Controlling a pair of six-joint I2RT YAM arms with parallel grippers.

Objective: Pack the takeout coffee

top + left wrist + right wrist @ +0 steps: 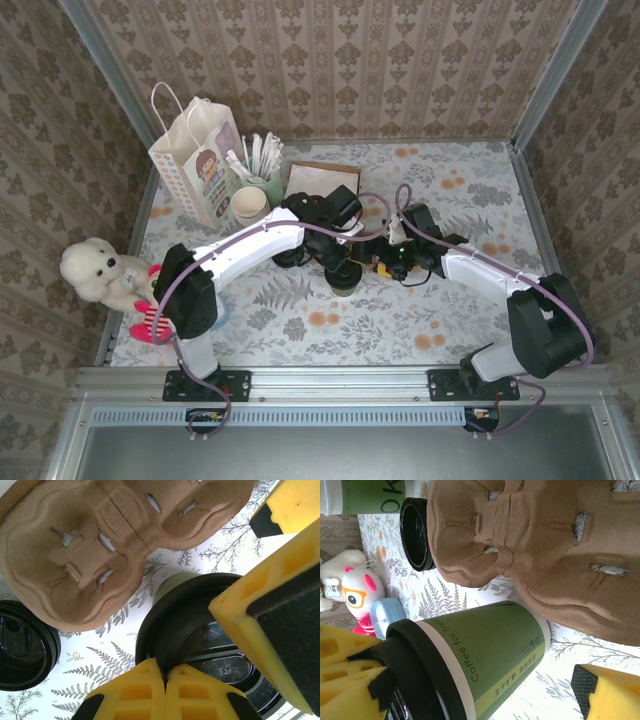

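Takeout coffee (495, 650) stands upright on floral table (100, 665), just beside brown pulp carrier (75, 555), not in a slot. Left gripper (164, 680) pinched tight on its black lid rim. Right gripper (365, 268) spread wide about cup (no clamp visible). Loose black lid (22, 650) nearby.

Expect bright, even light in all three views. Shadows on table (330, 325) soft, faint. Faint sheen on coffee cup lid (220, 647). Your wrist views: carrier (75, 555) sharp, yellow fingers (135, 695) nearest lens slightly soft.
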